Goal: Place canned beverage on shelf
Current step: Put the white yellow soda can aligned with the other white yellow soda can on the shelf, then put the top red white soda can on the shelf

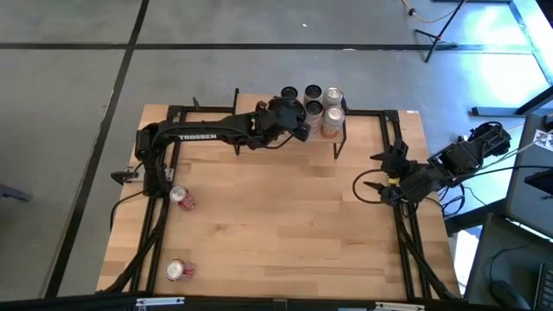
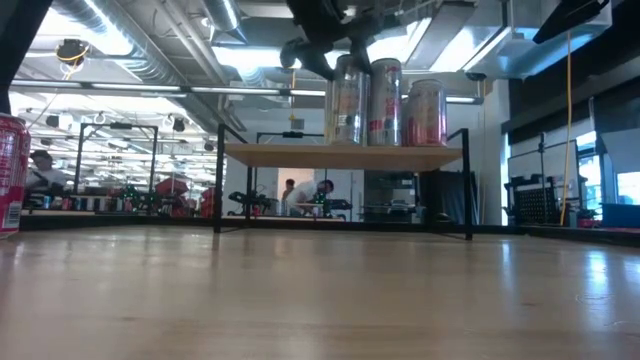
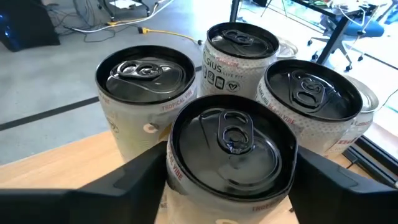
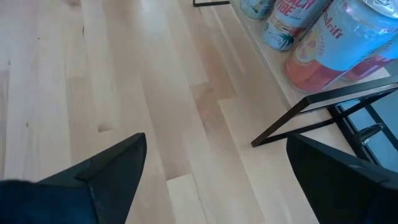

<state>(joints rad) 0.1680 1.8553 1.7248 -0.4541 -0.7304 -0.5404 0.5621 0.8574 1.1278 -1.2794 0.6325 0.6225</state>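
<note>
The shelf (image 2: 340, 156) stands at the table's far middle, with several cans upright on its board. My left gripper (image 1: 296, 119) reaches over it and is opening around one can (image 3: 230, 149) at the shelf's near side, next to three others (image 3: 146, 74) (image 3: 239, 43) (image 3: 311, 93). In the low view this can (image 2: 347, 100) stands at the left of the row, its bottom on the board. Two red cans (image 1: 181, 197) (image 1: 179, 270) sit on the table's left side. My right gripper (image 1: 373, 180) is open and empty at the table's right, above bare wood. My left gripper is letting go of the can at its upper side wall, just below the rim (image 3: 174, 163), opening its two fingers (image 3: 140, 180), one on each side. The fingers come from above, slanting from the table's left. The can stands upright with its bottom on the shelf board.
The shelf's black legs (image 1: 339, 143) (image 4: 311, 112) stand on the table near the far edge. A black frame (image 1: 393, 138) runs along the table's sides. One red can also shows at the left in the low view (image 2: 10, 175). Bare wood lies in the table's middle (image 1: 285, 225).
</note>
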